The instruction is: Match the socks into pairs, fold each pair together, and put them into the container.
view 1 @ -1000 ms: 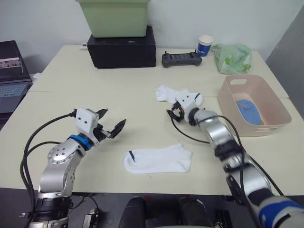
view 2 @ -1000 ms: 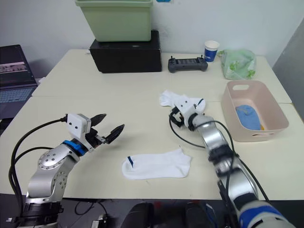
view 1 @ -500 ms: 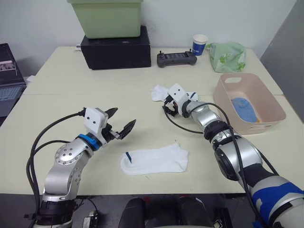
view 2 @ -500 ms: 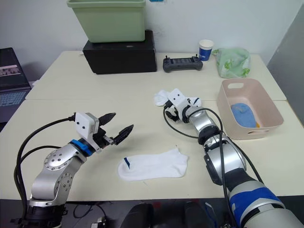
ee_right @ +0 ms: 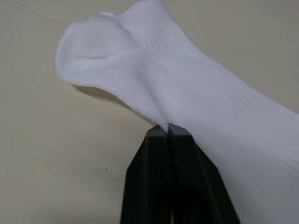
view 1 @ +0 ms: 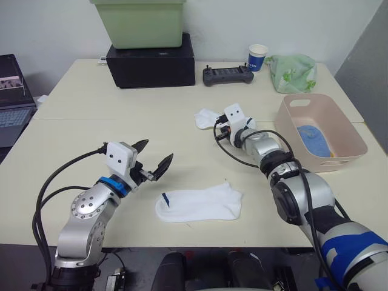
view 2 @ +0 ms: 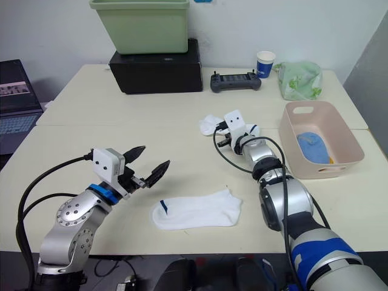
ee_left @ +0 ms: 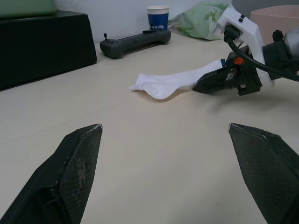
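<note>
We see one white ankle sock with a dark mark (view 1: 199, 204) lying flat near the front edge of the pale cream table (view 1: 79, 127), its dark mark at the end toward the left arm. A second white ankle sock (view 1: 208, 117) lies bunched farther back near the table's middle, and our right gripper (view 1: 219, 134) has its two black fingers pressed together, pinching the edge of this sock; in the right wrist view the closed fingertips (ee_right: 164, 140) meet right at the sock's fabric. To the right stands the pale pink rectangular plastic tub (view 1: 344, 138), with a light blue sock (view 1: 314, 139) lying on its floor and a sliver of orange just beside that sock.

Our left gripper (view 1: 151, 156) hangs above the table just left of the flat sock, its fingers spread wide with nothing between them.

Along the back of the table sit a black box (view 1: 151, 59) with a light green plastic bin (view 1: 141, 23) on top, a black handheld controller (view 1: 228, 75), a blue-and-white paper cup (view 1: 257, 57) and a crumpled pale green leaf-print cloth (view 1: 293, 73). A laptop (view 1: 11, 100) sits off the table's left side.
</note>
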`<state>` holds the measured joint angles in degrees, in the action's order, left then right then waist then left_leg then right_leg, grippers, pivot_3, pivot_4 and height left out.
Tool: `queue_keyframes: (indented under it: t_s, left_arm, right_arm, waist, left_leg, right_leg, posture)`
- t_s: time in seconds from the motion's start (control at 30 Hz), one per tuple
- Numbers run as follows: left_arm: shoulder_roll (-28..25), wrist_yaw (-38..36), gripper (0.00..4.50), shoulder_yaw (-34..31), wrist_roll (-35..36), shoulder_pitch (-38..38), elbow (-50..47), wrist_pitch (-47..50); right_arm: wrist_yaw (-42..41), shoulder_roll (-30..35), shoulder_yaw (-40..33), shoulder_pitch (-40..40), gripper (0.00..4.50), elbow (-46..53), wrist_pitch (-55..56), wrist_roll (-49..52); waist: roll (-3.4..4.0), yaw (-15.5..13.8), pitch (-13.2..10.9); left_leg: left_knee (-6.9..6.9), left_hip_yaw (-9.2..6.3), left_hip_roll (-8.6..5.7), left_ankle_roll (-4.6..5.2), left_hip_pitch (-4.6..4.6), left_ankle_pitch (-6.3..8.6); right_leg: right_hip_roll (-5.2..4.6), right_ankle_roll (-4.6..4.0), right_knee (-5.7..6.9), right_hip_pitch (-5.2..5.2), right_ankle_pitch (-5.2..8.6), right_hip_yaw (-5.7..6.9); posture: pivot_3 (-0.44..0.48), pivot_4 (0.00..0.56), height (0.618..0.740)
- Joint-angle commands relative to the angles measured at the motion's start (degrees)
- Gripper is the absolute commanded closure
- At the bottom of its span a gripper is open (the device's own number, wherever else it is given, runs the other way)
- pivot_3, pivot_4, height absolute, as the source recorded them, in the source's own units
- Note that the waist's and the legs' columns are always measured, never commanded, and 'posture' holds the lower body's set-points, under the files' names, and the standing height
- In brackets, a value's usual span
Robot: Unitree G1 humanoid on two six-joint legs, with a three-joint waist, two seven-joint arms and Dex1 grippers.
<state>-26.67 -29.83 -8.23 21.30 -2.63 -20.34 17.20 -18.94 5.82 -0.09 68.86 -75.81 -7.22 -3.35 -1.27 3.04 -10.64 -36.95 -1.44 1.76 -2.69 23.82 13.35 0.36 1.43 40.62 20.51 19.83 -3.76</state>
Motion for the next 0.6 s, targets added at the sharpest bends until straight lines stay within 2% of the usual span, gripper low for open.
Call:
queue_keyframes:
  t_s: [0.03,0.2,0.27,0.33,0.43,0.6]
  left_arm:
    - [0.0,-0.1,0.00,-0.2,-0.2,-0.8,-1.4,-1.0]
    - [-1.4,-2.6,0.00,-0.2,0.5,-1.7,-0.4,-0.4]
    - [-2.1,-3.8,0.00,-0.6,1.4,-1.7,-0.4,0.5]
    - [-4.0,-5.7,0.00,-2.0,3.1,-1.0,-0.2,2.2]
    - [-8.3,-10.4,0.00,-3.5,6.9,1.4,-0.1,7.1]
    - [-13.6,-13.4,0.00,-7.2,13.2,3.4,-0.6,16.2]
  right_arm:
    - [-2.4,1.2,-0.3,0.7,4.49,0.2,0.7,-0.6]
    - [-9.3,1.5,2.1,-0.1,4.49,1.8,3.7,-2.3]
    - [-14.4,1.3,3.7,-0.9,4.49,2.9,4.3,-3.1]
    - [-24.0,1.4,6.6,-4.6,4.49,8.2,5.7,-3.2]
    - [-35.3,6.5,14.7,-17.5,4.49,29.1,5.7,-5.4]
    - [-38.9,10.6,17.5,-32.2,4.49,59.4,-8.1,-2.0]
  waist:
    - [0.00,0.1,0.0]
    - [0.00,0.2,0.0]
    - [0.01,0.2,0.0]
    - [0.01,0.3,0.0]
    - [0.04,0.3,0.0]
    - [0.03,0.0,0.0]
  left_leg:
    - [0.00,0.01,0.00,0.00,0.00,0.00]
    - [0.01,0.02,0.01,0.00,0.00,0.00]
    - [0.02,0.02,0.02,0.00,0.00,0.00]
    - [0.02,0.02,0.03,0.00,0.00,0.00]
    - [0.05,-0.02,0.09,0.00,0.00,0.00]
    - [0.02,-0.17,0.10,0.00,0.02,0.01]
  right_leg:
    - [0.00,0.00,0.00,0.00,0.00,-0.01]
    - [0.02,0.00,0.00,0.02,0.00,-0.02]
    - [0.04,0.00,0.00,0.02,0.00,-0.01]
    - [0.04,0.00,0.00,0.03,0.00,-0.01]
    - [0.08,0.01,-0.03,0.04,0.01,0.01]
    - [0.04,0.08,-0.04,-0.05,0.06,0.12]
  posture:
    - [0.000,0.150,0.740]
    - [0.000,0.150,0.740]
    - [0.000,0.150,0.740]
    - [0.000,0.150,0.740]
    - [0.000,0.150,0.740]
    - [0.000,0.150,0.740]
